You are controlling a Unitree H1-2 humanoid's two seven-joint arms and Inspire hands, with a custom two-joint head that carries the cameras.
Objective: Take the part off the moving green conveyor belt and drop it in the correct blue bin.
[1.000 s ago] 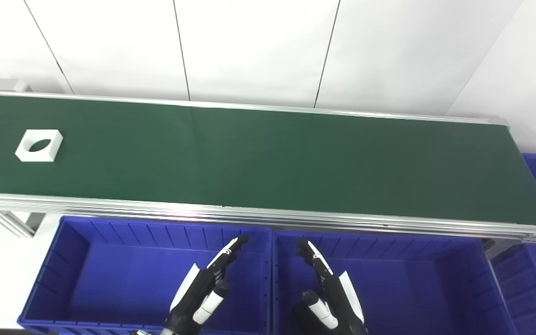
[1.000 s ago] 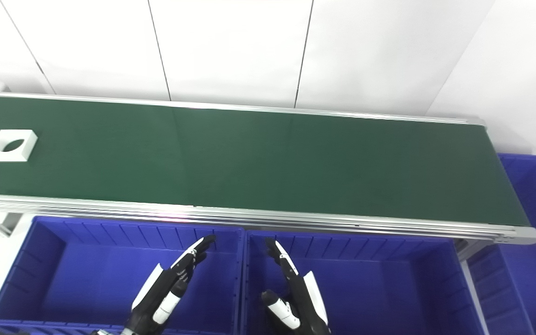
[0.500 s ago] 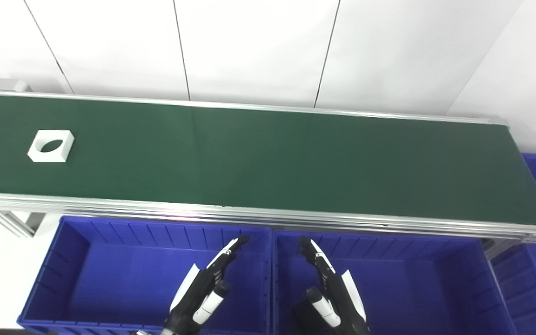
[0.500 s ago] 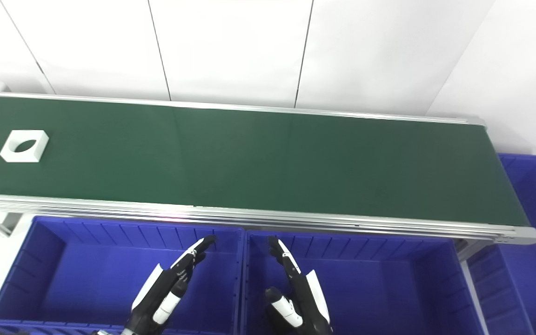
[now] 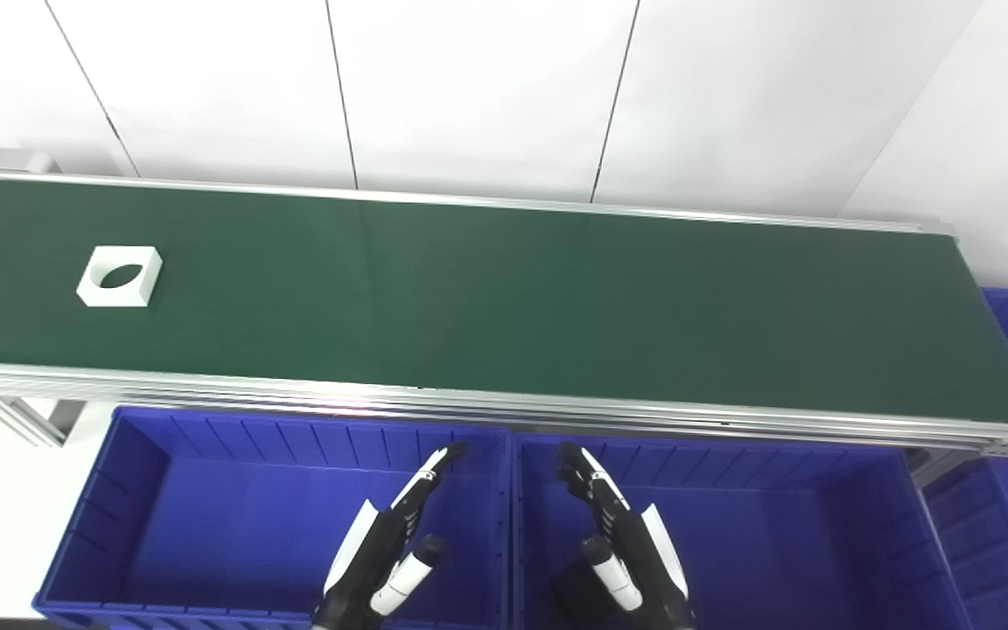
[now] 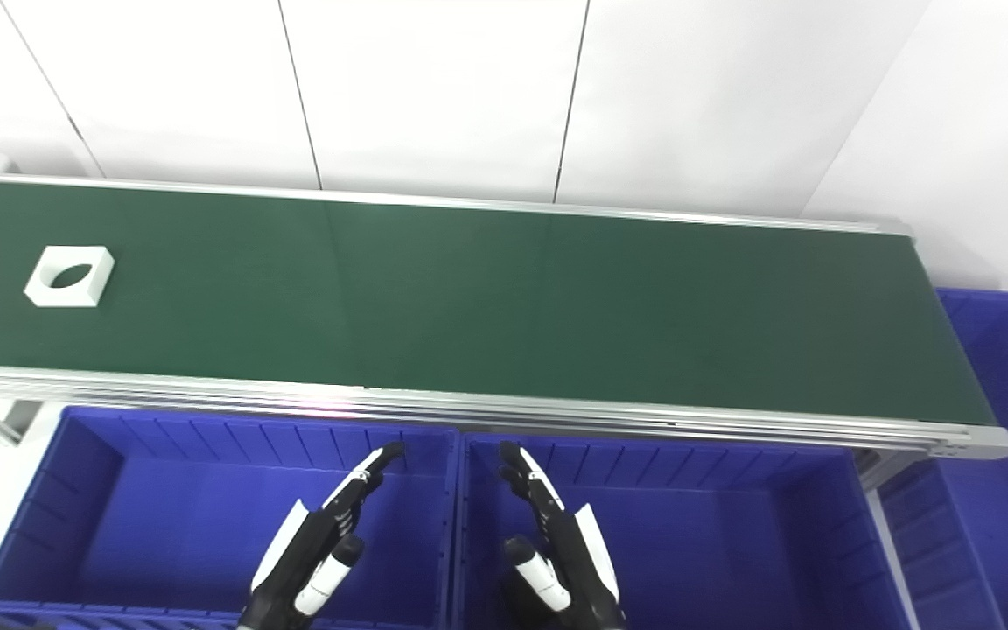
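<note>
The part point(image 5: 119, 276) lay far left on the belt point(image 5: 556, 297), nearer the left hand point(image 5: 390, 542); both it and the right hand point(image 5: 622, 542) were open, empty.

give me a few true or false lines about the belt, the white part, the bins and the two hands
1. The white part lies near the left end of the green belt. True.
2. The left hand holds the white part. False: it is open and holds nothing, over the left blue bin.
3. The white part has a hole through its middle. True.
4. The right hand is reaching over the belt. False: it is over the right blue bin, short of the belt.
5. Both hands have their fingers apart. True.
</note>
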